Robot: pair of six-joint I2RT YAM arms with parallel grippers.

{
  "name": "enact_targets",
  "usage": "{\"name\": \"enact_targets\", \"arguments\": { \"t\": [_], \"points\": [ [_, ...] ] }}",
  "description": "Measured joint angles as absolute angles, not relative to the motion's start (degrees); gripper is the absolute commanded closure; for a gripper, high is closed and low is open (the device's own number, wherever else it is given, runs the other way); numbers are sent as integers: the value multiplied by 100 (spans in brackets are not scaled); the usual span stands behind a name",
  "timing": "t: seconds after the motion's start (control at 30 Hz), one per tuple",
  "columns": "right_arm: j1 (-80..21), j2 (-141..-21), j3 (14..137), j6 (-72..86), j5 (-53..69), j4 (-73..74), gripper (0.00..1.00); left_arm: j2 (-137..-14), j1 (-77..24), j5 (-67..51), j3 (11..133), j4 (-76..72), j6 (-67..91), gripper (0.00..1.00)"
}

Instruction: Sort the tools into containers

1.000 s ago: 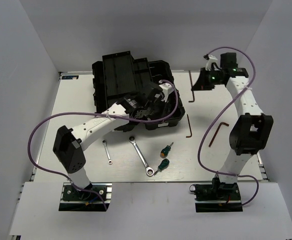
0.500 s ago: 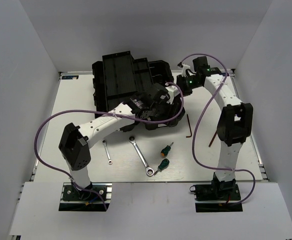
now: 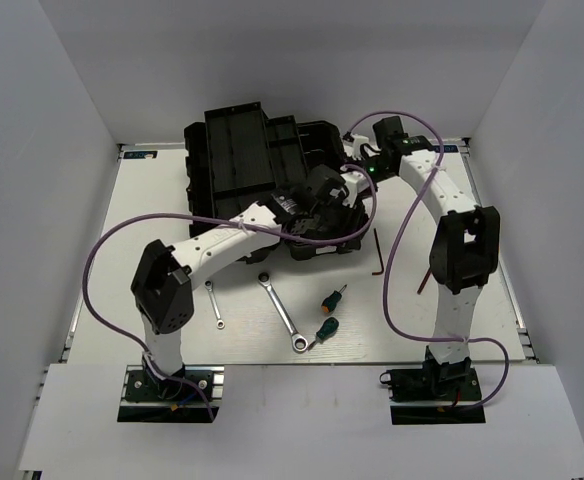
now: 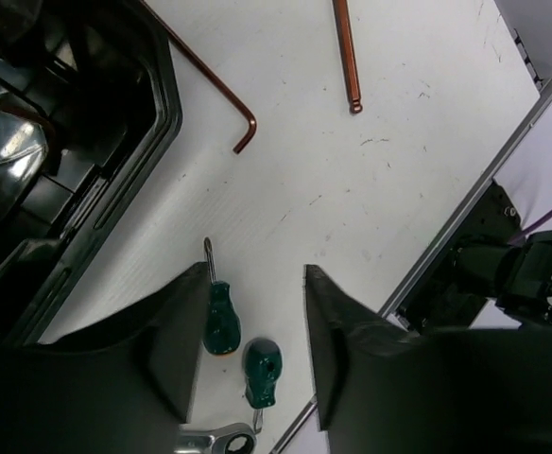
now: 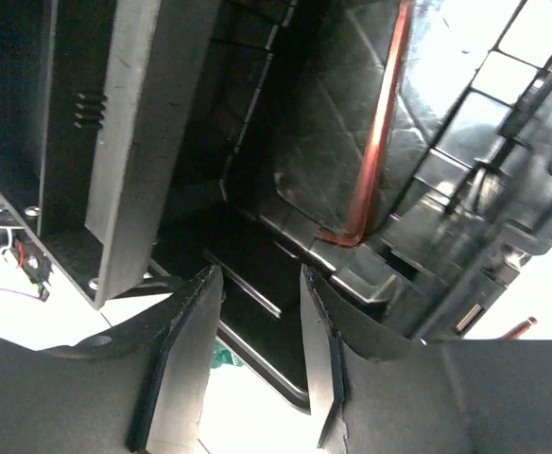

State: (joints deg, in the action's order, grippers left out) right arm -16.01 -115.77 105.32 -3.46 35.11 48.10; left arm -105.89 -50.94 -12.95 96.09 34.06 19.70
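The black toolbox lies open at the back middle. My left gripper hangs open and empty over its right front edge. The left wrist view shows two green-handled screwdrivers on the table below. My right gripper is open and empty over the box's right side. A reddish-brown hex key lies in a compartment there. A short wrench, a longer wrench and both screwdrivers lie in front of the box.
Two more hex keys lie right of the box, also in the left wrist view. The second is partly hidden by the right arm. White walls close in the left, back and right sides.
My right arm swung left from the back right corner to over the toolbox. The hex key that it held there is now in the toolbox. My left arm reached slightly farther right.
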Motion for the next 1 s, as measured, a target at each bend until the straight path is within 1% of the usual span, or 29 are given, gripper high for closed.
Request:
{"name": "enact_targets", "arguments": {
  "t": [0.03, 0.07, 0.1, 0.13, 0.17, 0.23, 0.27, 0.33, 0.37, 0.4, 0.43, 0.47, 0.57, 0.6, 0.63, 0.67, 0.7, 0.8, 1.0],
  "points": [
    [-1586, -11577, 10532, -344, 3481, 4821, 55, -10648, -5103, -1299, 9668, 3413, 1970, 51],
    [-1562, -11577, 10534, -340, 3454, 4829, 58, -10726, -5113, -1304, 9758, 3424, 1955, 55],
    [-1525, -11577, 10534, -338, 3430, 4831, 60, -10787, -5129, -1310, 9843, 3428, 1951, 64],
    [-1474, -11566, 10534, -305, 3380, 4831, 65, -10853, -5148, -1313, 9926, 3424, 1949, 68],
    [-1411, -11552, 10534, -266, 3317, 4840, 77, -10906, -5175, -1319, 9988, 3424, 1944, 74],
    [-1212, -11437, 10523, -91, 3052, 4860, 90, -10997, -5231, -1358, 10106, 3430, 1922, 76],
    [-1092, -11332, 10512, -14, 2845, 4880, 100, -11050, -5264, -1376, 10178, 3428, 1918, 76],
    [-812, -11043, 10451, 78, 2340, 4890, 100, -11231, -5315, -1404, 10379, 3426, 1911, 76],
    [-633, -10851, 10388, 126, 2097, 4908, 100, -11345, -5336, -1409, 10501, 3422, 1911, 73],
    [-403, -10659, 10322, 158, 1907, 4941, 100, -11498, -5367, -1409, 10650, 3424, 1905, 64],
    [-180, -10508, 10263, 183, 1754, 4967, 100, -11646, -5387, -1398, 10809, 3454, 1885, 64],
    [106, -10361, 10173, 200, 1623, 4989, 91, -11867, -5419, -1396, 11052, 3522, 1892, 60],
    [849, -10141, 9856, 217, 1406, 5107, 76, -12571, -5502, -1319, 11817, 3752, 1900, 52],
    [1052, -10112, 9688, 187, 1356, 5155, 70, -12846, -5535, -1267, 12127, 3879, 1898, 52],
    [1184, -10099, 9524, 167, 1328, 5207, 67, -13104, -5568, -1214, 12409, 3992, 1898, 52],
    [1280, -10097, 9332, 123, 1313, 5282, 66, -13334, -5601, -1129, 12634, 4097, 1898, 50],
    [1319, -10097, 9135, 73, 1319, 5369, 65, -13502, -5627, -1061, 12776, 4193, 1892, 50],
    [1328, -10090, 8630, -56, 1382, 5583, 63, -13839, -5710, -735, 12929, 4567, 1920, 47],
    [1326, -10077, 8034, -154, 1551, 5673, 62, -14049, -5789, -174, 12929, 5037, 1970, 47]
  ]
}}
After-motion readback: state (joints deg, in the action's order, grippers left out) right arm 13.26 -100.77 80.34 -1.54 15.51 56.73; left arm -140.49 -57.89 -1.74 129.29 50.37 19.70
